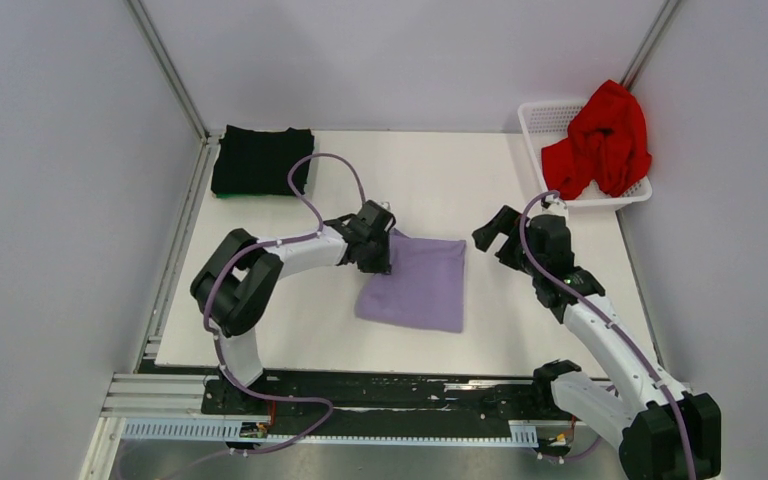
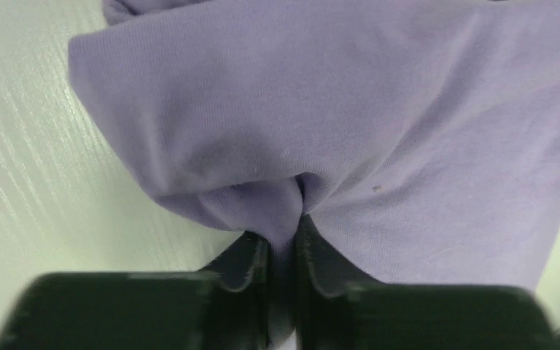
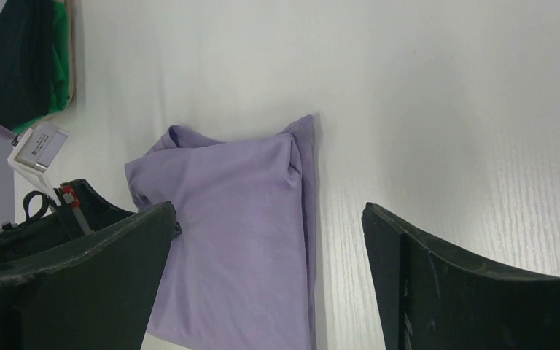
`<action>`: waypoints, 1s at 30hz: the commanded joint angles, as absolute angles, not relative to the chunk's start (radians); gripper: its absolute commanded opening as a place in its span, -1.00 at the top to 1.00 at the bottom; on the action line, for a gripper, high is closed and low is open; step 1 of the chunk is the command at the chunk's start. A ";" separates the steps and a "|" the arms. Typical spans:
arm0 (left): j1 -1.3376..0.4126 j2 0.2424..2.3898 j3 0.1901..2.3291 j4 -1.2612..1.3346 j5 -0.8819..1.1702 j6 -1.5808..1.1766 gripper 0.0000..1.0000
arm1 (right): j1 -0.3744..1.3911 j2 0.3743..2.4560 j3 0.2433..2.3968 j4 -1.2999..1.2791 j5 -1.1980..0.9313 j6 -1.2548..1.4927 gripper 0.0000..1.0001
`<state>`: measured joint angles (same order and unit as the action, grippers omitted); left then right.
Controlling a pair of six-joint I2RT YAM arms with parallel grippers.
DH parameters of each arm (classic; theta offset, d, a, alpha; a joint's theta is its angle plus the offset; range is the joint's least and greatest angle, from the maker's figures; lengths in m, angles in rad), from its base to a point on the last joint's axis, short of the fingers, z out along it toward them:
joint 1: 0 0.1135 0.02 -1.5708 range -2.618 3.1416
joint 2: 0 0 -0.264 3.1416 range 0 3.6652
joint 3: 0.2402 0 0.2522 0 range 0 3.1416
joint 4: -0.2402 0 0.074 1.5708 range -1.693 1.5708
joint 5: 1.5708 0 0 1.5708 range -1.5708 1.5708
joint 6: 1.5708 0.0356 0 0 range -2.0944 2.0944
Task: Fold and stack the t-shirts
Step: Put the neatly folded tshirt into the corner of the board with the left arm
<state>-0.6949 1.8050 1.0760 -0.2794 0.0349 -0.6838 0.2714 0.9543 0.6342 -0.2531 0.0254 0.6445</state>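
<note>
The lavender t-shirt [image 1: 420,283] lies folded into a rough square at the table's middle. My left gripper [image 1: 382,252] is shut on its left edge; in the left wrist view the cloth [image 2: 321,124] is pinched between the jaws. It also shows in the right wrist view [image 3: 233,233]. My right gripper [image 1: 495,236] is open and empty, just right of the shirt above the table. The black t-shirt [image 1: 260,160] lies folded at the far left corner. The red t-shirt [image 1: 602,140] is bunched in the white basket [image 1: 545,118] at the far right.
The left arm's purple cable [image 1: 325,175] loops over the table behind the left gripper. A green layer [image 3: 60,58] shows under the black shirt. Grey walls close the cell at left, back and right.
</note>
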 commanded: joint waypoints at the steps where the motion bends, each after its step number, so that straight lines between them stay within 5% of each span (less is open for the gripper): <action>1: -0.752 1.922 1.164 -0.485 -0.164 -0.670 0.97 | 0.266 0.909 0.618 -0.252 0.081 0.618 -1.00; 9: -0.739 2.012 1.467 -0.697 -0.674 -0.520 1.00 | 0.265 0.898 0.611 -0.247 0.119 0.586 -1.00; 30: -0.407 2.114 1.944 -0.439 -0.810 0.272 1.00 | 0.264 1.025 0.636 -0.228 0.238 0.560 -1.00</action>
